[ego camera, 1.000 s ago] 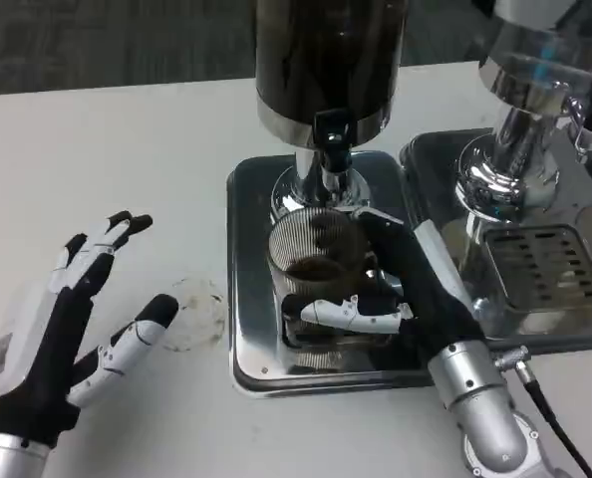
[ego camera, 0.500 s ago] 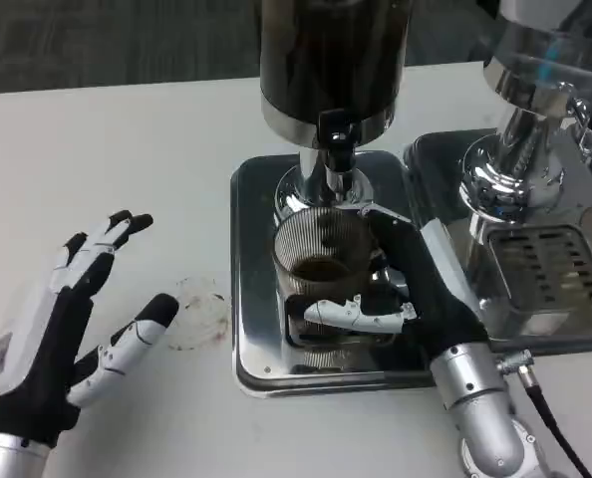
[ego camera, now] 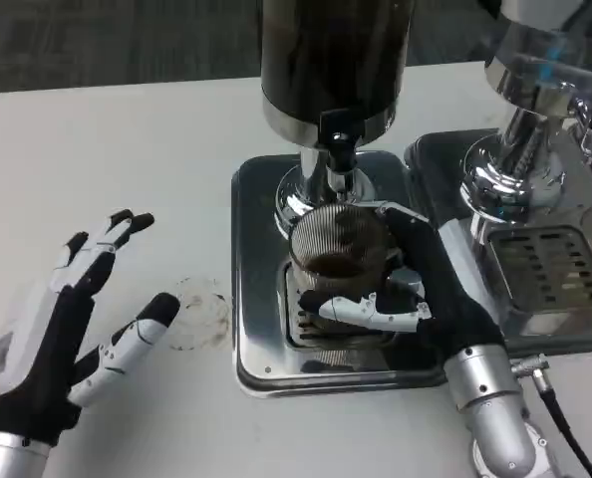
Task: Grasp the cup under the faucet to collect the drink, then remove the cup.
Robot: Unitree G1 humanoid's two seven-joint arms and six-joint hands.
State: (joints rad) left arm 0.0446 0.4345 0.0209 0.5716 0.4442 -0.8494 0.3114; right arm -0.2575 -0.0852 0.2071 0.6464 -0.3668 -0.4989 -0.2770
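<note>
Under the faucet (ego camera: pixel 337 149), we gripped the cup (ego camera: pixel 338 247) with our right hand (ego camera: pixel 401 299) (left hand (ego camera: pixel 62 324) splayed, empty) to catch the drink.

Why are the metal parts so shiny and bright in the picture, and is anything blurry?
In the head view, room light glares off the chrome dispenser on the right and the steel tray; the ribbed cup in the right hand looks a little smeared; the left hand is sharp.
</note>
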